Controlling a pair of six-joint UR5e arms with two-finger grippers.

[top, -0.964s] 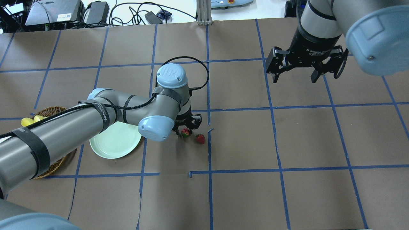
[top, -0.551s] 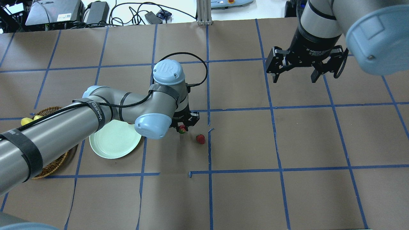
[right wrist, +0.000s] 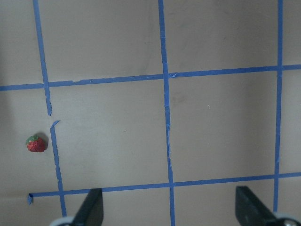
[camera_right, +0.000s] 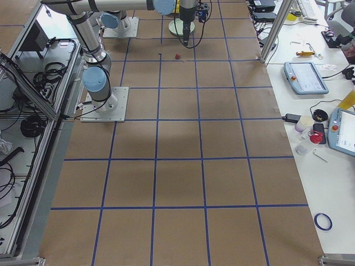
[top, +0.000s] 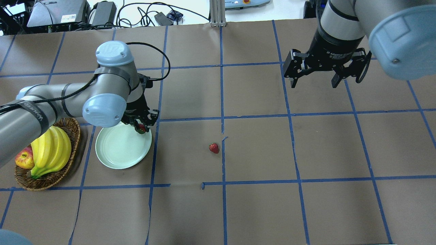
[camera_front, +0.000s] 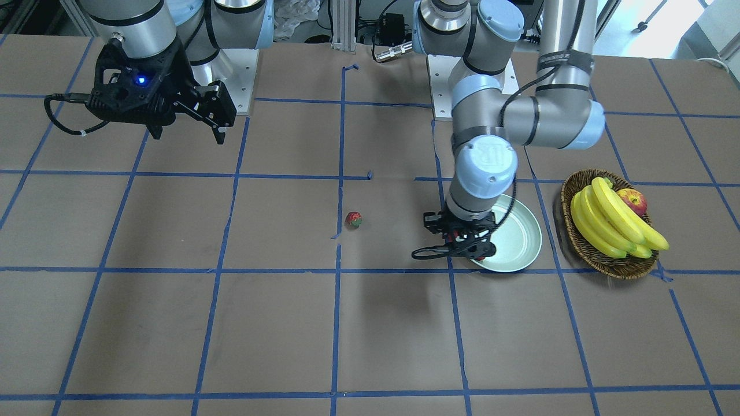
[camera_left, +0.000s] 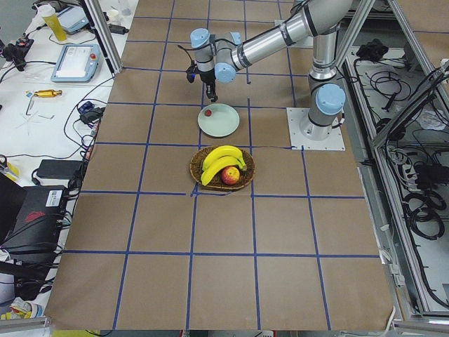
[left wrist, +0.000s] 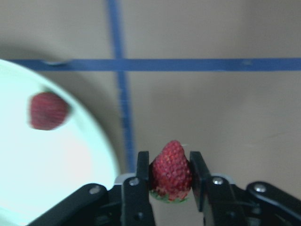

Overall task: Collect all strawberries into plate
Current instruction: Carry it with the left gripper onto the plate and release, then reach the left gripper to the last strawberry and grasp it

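Observation:
My left gripper (top: 141, 126) is shut on a strawberry (left wrist: 170, 168) and holds it over the far right rim of the pale mint plate (top: 115, 149). The front-facing view shows that gripper (camera_front: 462, 241) at the plate's (camera_front: 523, 242) edge. In the left wrist view a blurred red berry shape (left wrist: 47, 111) shows on the plate (left wrist: 56, 179); I cannot tell whether it is a strawberry or a reflection. Another strawberry (top: 213, 148) lies on the table right of the plate, also seen in the right wrist view (right wrist: 36, 143). My right gripper (top: 314, 85) is open and empty, high at the far right.
A brown wicker basket (top: 47, 182) with bananas (top: 51, 149) and a red-yellow apple (top: 24, 160) stands just left of the plate. Blue tape lines grid the brown table cover. Cables and gear lie beyond the far edge.
My left arm has carried the strawberry leftward from the table's middle to the plate's rim, uncovering the basket. The loose strawberry and my right arm have not moved.

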